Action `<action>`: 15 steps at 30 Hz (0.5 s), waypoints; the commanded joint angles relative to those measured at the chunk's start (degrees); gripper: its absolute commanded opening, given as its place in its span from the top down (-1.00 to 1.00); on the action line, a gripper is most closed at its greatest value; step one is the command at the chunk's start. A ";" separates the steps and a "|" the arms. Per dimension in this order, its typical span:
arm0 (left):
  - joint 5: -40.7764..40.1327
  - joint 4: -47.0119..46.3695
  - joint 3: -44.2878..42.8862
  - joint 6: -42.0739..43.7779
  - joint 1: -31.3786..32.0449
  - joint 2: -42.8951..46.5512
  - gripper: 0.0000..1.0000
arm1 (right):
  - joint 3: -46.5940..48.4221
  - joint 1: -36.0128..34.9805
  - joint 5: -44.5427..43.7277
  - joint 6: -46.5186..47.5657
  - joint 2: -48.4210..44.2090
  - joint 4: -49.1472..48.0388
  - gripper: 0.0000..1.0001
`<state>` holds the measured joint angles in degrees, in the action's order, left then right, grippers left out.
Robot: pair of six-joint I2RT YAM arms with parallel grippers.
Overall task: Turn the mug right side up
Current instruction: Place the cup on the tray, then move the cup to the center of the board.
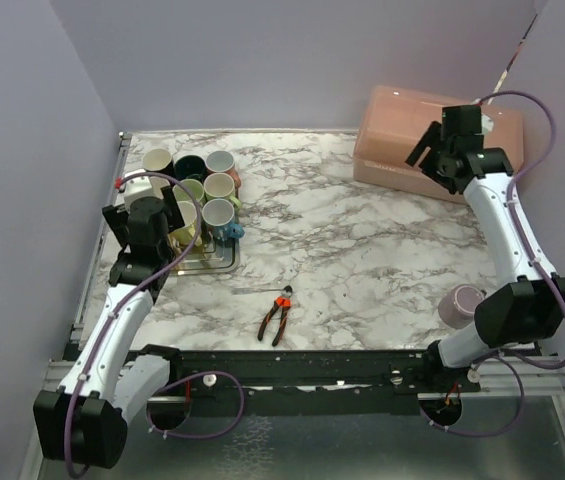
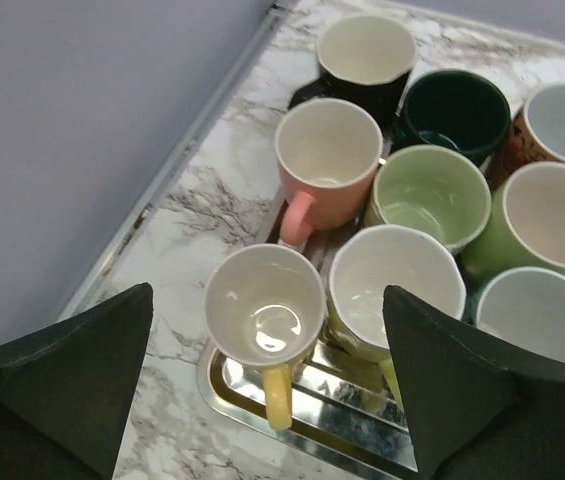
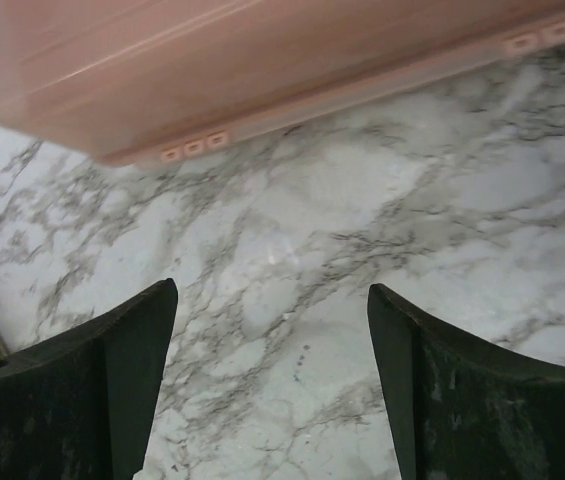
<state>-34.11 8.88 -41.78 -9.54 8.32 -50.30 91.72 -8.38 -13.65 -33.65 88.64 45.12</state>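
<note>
A mauve mug (image 1: 460, 305) stands on the marble table near the front right, beside the right arm's base; it looks bottom-up. It shows in neither wrist view. My left gripper (image 1: 174, 214) is open and empty, hovering over the near-left corner of a metal tray (image 1: 224, 262) of upright mugs. In the left wrist view, the left gripper (image 2: 267, 300) is above a white mug with a yellow handle (image 2: 264, 305). My right gripper (image 1: 430, 156) is open and empty, raised at the back right, far from the mauve mug; the right wrist view shows the right gripper (image 3: 272, 290) over bare marble.
The tray (image 2: 262, 400) holds several upright mugs, among them a pink one (image 2: 327, 150) and a dark green one (image 2: 457, 105). A pink plastic bin (image 1: 432, 135) stands at the back right, also in the right wrist view (image 3: 262, 60). Red-handled pliers (image 1: 276, 315) lie front centre.
</note>
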 commanded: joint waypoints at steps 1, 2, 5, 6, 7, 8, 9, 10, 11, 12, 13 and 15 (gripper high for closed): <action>8.67 -3.99 0.07 -1.93 -0.21 -2.89 -0.97 | -3.04 3.14 -5.13 -3.03 -4.79 6.70 -0.62; 10.22 -5.36 0.26 -3.19 -0.18 -3.62 -0.98 | -3.85 3.35 -6.63 -3.88 -5.40 8.10 -0.63; 12.86 -8.60 0.21 -6.16 -0.21 -6.47 -0.98 | -7.38 6.05 -8.71 -6.95 -6.36 13.09 -0.67; 12.13 -8.70 -0.18 -8.32 -0.16 -7.73 -0.98 | -9.12 7.63 -8.50 -7.90 -6.76 14.44 -0.68; 10.85 -8.71 -0.79 -10.76 -0.18 -9.30 -0.98 | -11.40 9.98 -8.20 -8.59 -7.23 15.20 -0.68; 9.65 -8.29 -1.74 -12.89 -0.20 -10.77 -0.98 | -13.66 12.15 -8.23 -9.23 -7.78 15.67 -0.69; 8.39 -7.25 -2.91 -15.74 -0.17 -12.33 -0.98 | -16.31 14.26 -8.28 -9.66 -8.41 15.80 -0.70; 7.58 -6.31 -3.92 -17.99 -0.18 -13.65 -0.98 | -18.74 16.64 -8.38 -10.13 -8.89 15.91 -0.70; 7.26 -5.87 -4.82 -19.45 -0.18 -14.51 -0.98 | -20.78 18.84 -8.52 -10.56 -9.35 15.95 -0.71; 6.94 -5.86 -5.30 -20.25 -0.22 -14.91 -0.98 | -22.57 20.77 -8.98 -10.76 -9.87 15.79 -0.71; 6.64 -6.32 -5.53 -20.61 -0.21 -14.87 -0.98 | -23.94 22.19 -10.17 -10.98 -10.40 15.37 -0.73; 7.49 -8.12 -5.48 -19.71 -0.22 -14.55 -0.98 | -25.98 24.25 -12.88 -11.73 -11.12 14.66 -0.75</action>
<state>-25.80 2.90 -44.82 -24.51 8.32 -65.56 68.75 12.71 -20.93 -42.41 80.68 57.63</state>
